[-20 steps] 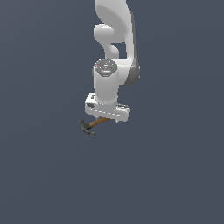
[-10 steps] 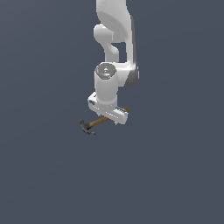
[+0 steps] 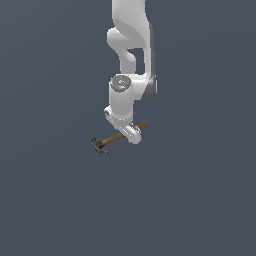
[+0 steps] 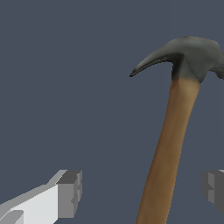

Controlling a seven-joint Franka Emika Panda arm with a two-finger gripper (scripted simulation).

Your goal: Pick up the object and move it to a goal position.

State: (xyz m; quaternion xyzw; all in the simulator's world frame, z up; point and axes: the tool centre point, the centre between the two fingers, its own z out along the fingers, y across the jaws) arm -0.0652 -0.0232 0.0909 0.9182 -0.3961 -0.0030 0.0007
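Observation:
The hammer (image 3: 111,139) lies flat on the grey floor, its dark head (image 3: 99,145) toward the exterior view's left and its brown handle running up to the right. My gripper (image 3: 129,135) hangs over the middle of the handle and hides that part. In the wrist view the hammer (image 4: 175,131) passes between my two fingers, with a gap on each side. One fingertip (image 4: 70,192) stands well clear of the handle; the other fingertip (image 4: 213,189) is nearer to it. The gripper (image 4: 142,192) is open and holds nothing.
The plain dark grey floor (image 3: 190,200) surrounds the hammer on all sides. The white arm (image 3: 131,60) rises straight up behind the gripper. No other object shows.
The hand has turned about its vertical axis, so it now looks narrower and straddles the handle. The hammer has not moved.

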